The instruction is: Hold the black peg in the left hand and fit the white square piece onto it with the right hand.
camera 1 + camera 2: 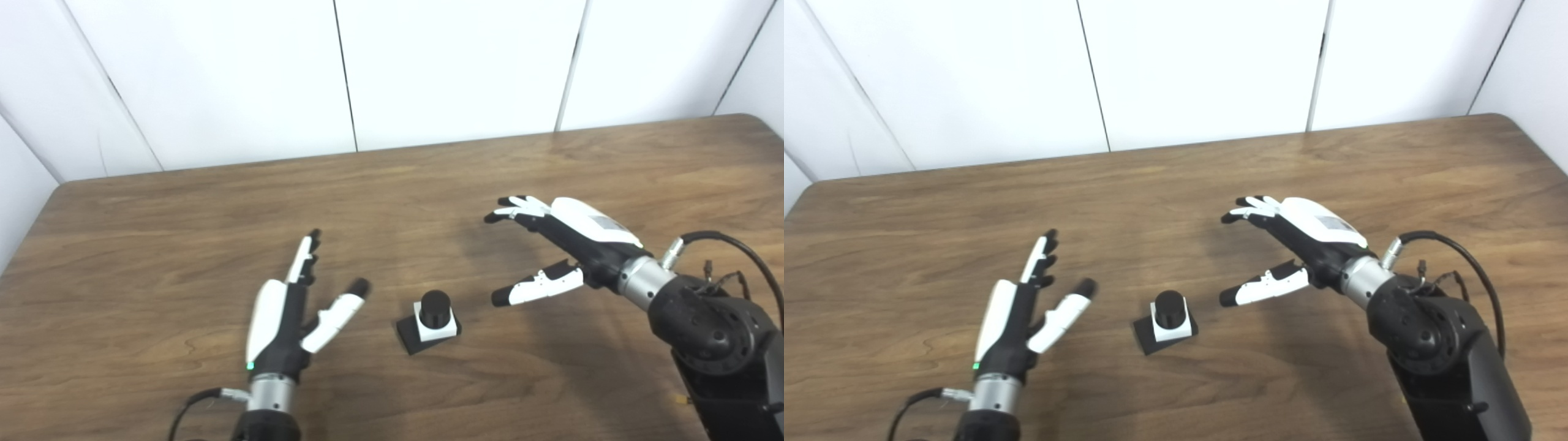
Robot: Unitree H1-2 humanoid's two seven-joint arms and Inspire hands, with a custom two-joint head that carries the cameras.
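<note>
Already the white square piece sits around the black peg, and the pair stands on the desk between the two hands. The left hand is open and holds nothing. Farther back, the right hand is open and empty too, so the job looks done.
</note>
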